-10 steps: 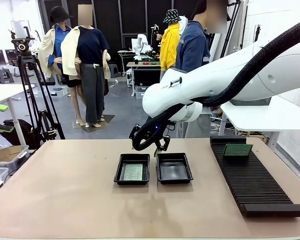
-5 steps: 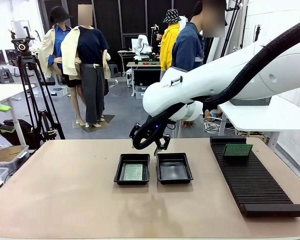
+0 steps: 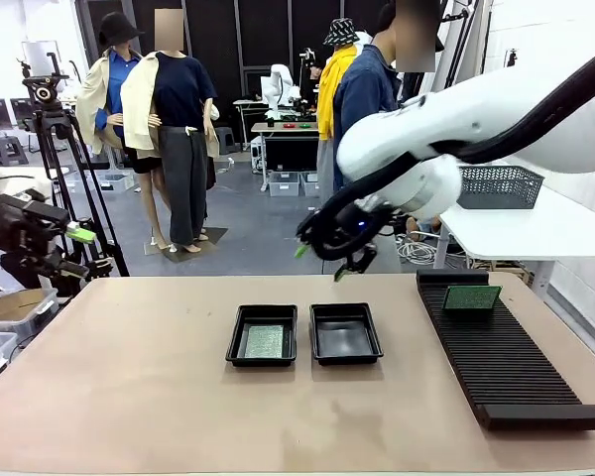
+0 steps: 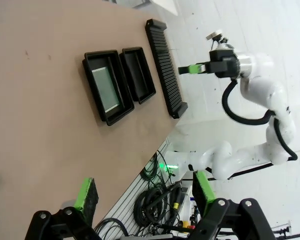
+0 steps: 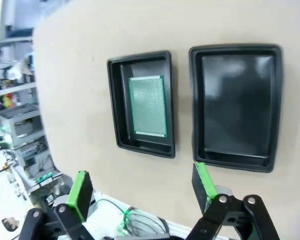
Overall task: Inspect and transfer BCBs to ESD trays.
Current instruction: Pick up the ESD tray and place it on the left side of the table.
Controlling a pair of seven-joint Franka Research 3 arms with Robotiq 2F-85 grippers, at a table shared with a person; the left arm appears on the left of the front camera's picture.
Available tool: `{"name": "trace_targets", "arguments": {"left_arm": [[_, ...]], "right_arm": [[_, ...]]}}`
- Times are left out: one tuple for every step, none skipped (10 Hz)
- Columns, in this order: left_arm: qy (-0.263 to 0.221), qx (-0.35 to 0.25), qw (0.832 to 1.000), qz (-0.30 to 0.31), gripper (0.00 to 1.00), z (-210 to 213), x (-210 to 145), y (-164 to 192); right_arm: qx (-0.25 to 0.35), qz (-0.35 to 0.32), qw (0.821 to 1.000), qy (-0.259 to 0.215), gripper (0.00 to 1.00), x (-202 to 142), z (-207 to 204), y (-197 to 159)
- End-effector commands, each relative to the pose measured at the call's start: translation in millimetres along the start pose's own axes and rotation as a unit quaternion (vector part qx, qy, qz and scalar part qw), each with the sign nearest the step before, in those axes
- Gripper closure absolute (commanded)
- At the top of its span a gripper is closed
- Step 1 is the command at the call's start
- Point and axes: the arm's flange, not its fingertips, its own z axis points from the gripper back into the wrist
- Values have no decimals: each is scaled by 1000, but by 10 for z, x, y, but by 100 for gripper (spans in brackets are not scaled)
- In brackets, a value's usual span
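Your table stock, with both grippers hanging clear of the top, fingers spread wide.

Item one, the table [image 3: 129, 397]: you have bare brown top across the left half and along the near edge. Item two, the long ribbed rack [image 3: 501, 367], running near to far beside the right edge. Item three, two ESD trays at the middle, side by side and just apart: left tray [image 3: 234, 345], and right tray [image 3: 345, 335] with a bare glossy floor. Item four, two BCBs: one [image 3: 265, 341] lies flat in the left tray, and the right wrist view gives you that BCB [image 5: 147, 106] as a fine dot grid; one [image 3: 472, 297] sits on the rack's far end. Item five, right gripper [image 3: 320, 263] above the far edge, left gripper [image 3: 74, 253] off the left edge, each pinching nothing.
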Motion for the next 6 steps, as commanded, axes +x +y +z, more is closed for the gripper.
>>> {"name": "trace_targets", "arguments": {"left_arm": [[14,34,999,11,0,-198,-50,-170],[24,50,998,15,0,-340,-35,-232],[31,73,997,13,0,-531,-3,-259],[42,85,995,13,0,-737,25,-287],[56,104,993,15,0,-940,35,-339],[67,125,990,16,0,-1158,43,-404]], "right_arm": [[44,-6,999,18,0,-6,312,-411],[55,-13,998,32,0,41,474,-569],[72,-24,996,43,0,136,625,-731],[83,-40,995,50,0,237,752,-885],[96,-50,992,57,0,293,864,-1050],[117,-61,990,54,0,308,982,-1258]]}}
